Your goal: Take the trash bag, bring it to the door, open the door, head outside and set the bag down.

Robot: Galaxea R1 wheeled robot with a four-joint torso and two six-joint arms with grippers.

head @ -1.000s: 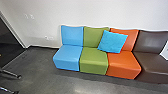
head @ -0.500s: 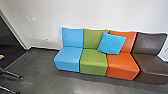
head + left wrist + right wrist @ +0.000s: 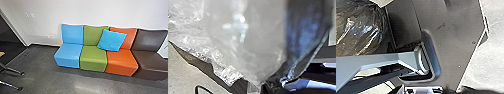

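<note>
The trash bag [image 3: 245, 42], pale, see-through and crinkled, looms large in the left wrist view. Its plastic draws together into a narrow gather, where my left gripper [image 3: 261, 86] is shut on it. In the right wrist view the shiny, brownish bulge of the bag [image 3: 358, 30] lies beside the robot's dark plate. The inside of the bag is too blurred to tell.
A row of seats, blue [image 3: 68, 53], green [image 3: 93, 58], orange [image 3: 122, 62] and brown [image 3: 150, 57], lines the white wall [image 3: 95, 12]. A blue cushion [image 3: 111, 40] leans there. Table legs [image 3: 12, 71] and a framed dark opening stand at left.
The head camera has moved a little: the whole scene dips, then rises in its picture, and more of the table legs and a light edge shows at left.
</note>
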